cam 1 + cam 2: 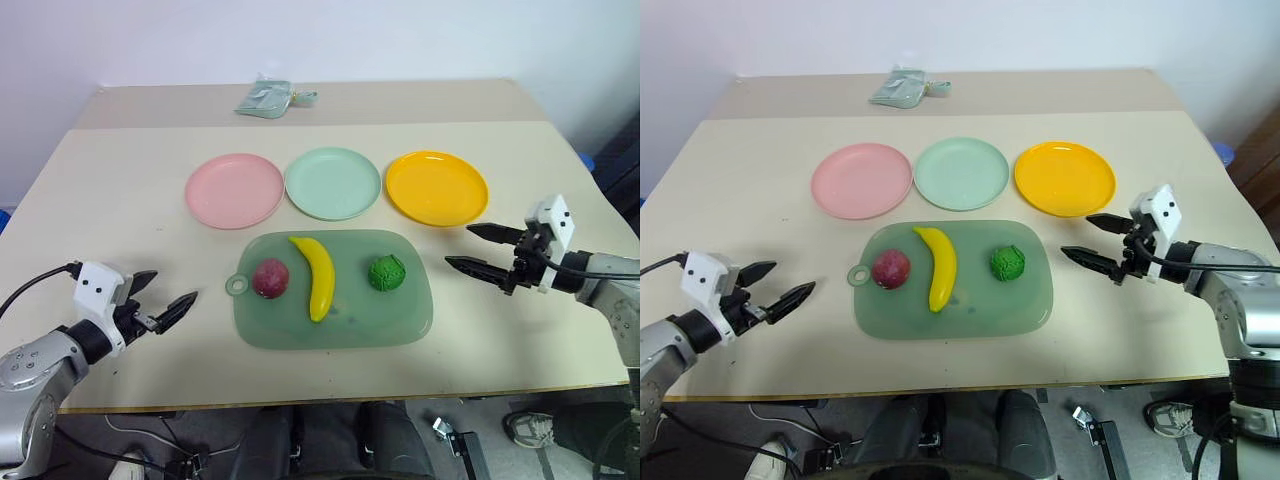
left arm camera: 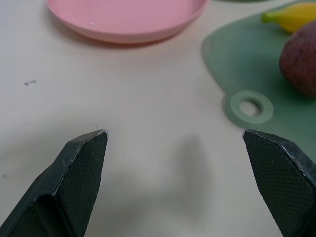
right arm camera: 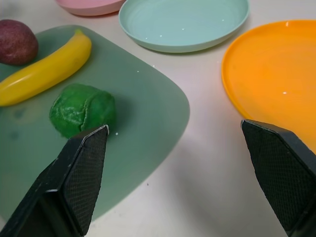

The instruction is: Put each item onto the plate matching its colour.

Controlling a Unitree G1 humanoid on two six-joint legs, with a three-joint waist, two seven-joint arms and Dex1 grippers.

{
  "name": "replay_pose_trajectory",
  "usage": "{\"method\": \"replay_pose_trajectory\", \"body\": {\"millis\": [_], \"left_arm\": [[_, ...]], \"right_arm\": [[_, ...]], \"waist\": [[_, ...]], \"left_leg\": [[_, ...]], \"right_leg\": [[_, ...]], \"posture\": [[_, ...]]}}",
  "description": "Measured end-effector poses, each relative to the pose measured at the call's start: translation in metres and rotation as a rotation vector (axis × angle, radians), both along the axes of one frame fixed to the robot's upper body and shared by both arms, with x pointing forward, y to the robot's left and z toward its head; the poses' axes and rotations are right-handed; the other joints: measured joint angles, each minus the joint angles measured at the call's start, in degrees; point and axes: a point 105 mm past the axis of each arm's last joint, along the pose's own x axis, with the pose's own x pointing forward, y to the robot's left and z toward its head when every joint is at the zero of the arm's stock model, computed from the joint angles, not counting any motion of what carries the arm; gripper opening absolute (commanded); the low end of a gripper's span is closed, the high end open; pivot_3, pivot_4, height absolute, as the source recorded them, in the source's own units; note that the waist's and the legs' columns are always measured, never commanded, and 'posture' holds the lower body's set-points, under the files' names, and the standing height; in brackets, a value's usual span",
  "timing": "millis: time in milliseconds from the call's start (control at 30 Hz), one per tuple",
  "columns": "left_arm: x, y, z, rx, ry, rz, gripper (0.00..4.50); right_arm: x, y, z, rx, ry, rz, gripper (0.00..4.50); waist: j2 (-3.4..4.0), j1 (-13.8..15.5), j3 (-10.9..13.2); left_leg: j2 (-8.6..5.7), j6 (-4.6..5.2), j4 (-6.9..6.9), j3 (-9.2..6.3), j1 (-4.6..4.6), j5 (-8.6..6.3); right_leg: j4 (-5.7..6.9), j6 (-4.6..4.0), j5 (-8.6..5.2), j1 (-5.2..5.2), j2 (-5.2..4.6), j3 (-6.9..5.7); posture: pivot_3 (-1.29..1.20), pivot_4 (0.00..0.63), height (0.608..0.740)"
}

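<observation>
The left gripper (image 1: 160, 305) hovers wide open and empty above the table (image 1: 120, 190), left of a green tray (image 1: 400, 325). The right gripper (image 1: 470, 248), also spread and empty, hovers just right of the tray. On the tray lie a dark red fruit (image 1: 270, 278), a yellow banana (image 1: 318, 275) and a bumpy green ball (image 1: 387, 272), the ball nearest the right gripper. Beyond the tray sit a pink plate (image 1: 234, 190), a mint plate (image 1: 333, 183) and an orange plate (image 1: 436, 187), all bare.
</observation>
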Motion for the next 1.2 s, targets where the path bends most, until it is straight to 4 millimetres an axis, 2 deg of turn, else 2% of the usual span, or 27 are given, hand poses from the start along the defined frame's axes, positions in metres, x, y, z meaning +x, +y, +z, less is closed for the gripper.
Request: {"method": "replay_pose_trajectory", "body": {"millis": [133,433,800,900,1000,1133,1200], "left_arm": [[-0.002,-0.005,0.004,-0.011,-0.016,0.002,4.5],[-0.007,-0.008,0.001,-0.036,-0.015,0.039,4.5],[0.016,-0.018,0.02,-0.121,-0.092,0.013,4.5],[0.026,-0.033,0.032,-0.155,-0.123,-0.056,4.5],[0.034,-0.049,0.035,-0.161,-0.121,-0.136,4.5],[0.035,-0.094,0.032,-0.131,-0.065,-0.378,4.5],[0.033,-0.11,0.027,-0.105,-0.036,-0.466,4.5]], "right_arm": [[0.001,0.004,-0.003,0.007,0.021,0.005,4.39],[0.012,0.014,0.008,0.005,-0.017,0.006,4.39],[0.014,0.022,0.015,0.027,-0.056,-0.06,4.39],[0.007,0.023,0.016,0.045,-0.046,-0.052,4.39],[0.0,0.026,0.02,0.044,-0.057,-0.035,4.39],[-0.021,0.044,0.022,0.049,-0.045,0.07,4.39],[-0.032,0.051,0.018,0.045,-0.024,0.116,4.39]], "waist": [[0.0,-0.1,0.0],[0.0,0.0,0.0],[0.0,0.3,0.0],[0.0,0.8,0.0],[0.0,1.1,0.0],[-0.01,1.3,0.0],[-0.01,1.2,0.0]], "left_leg": [[0.0,0.0,0.0,0.0,0.0,0.0],[-0.03,0.0,0.0,0.0,-0.01,0.0],[-0.04,0.01,0.02,0.0,-0.03,0.01],[-0.05,0.02,0.05,0.03,-0.02,0.01],[-0.05,0.01,0.05,0.03,-0.02,0.02],[-0.06,0.03,0.08,0.01,-0.03,0.02],[-0.05,0.03,0.08,0.02,-0.02,0.02]], "right_leg": [[0.0,0.0,0.0,0.0,0.0,0.0],[0.0,0.0,0.0,-0.01,0.0,-0.01],[0.03,0.01,0.01,0.0,0.05,-0.04],[0.04,0.02,0.02,0.01,0.08,-0.02],[0.07,0.02,0.01,0.01,0.24,-0.03],[0.06,0.03,0.02,0.06,0.28,-0.05],[0.06,0.02,0.01,0.05,0.3,-0.05]], "posture": [[0.0,0.15,0.74],[0.0,0.15,0.74],[0.0,0.15,0.74],[0.0,0.15,0.74],[0.0,0.15,0.74],[0.0,0.15,0.74],[0.0,0.15,0.74]]}}
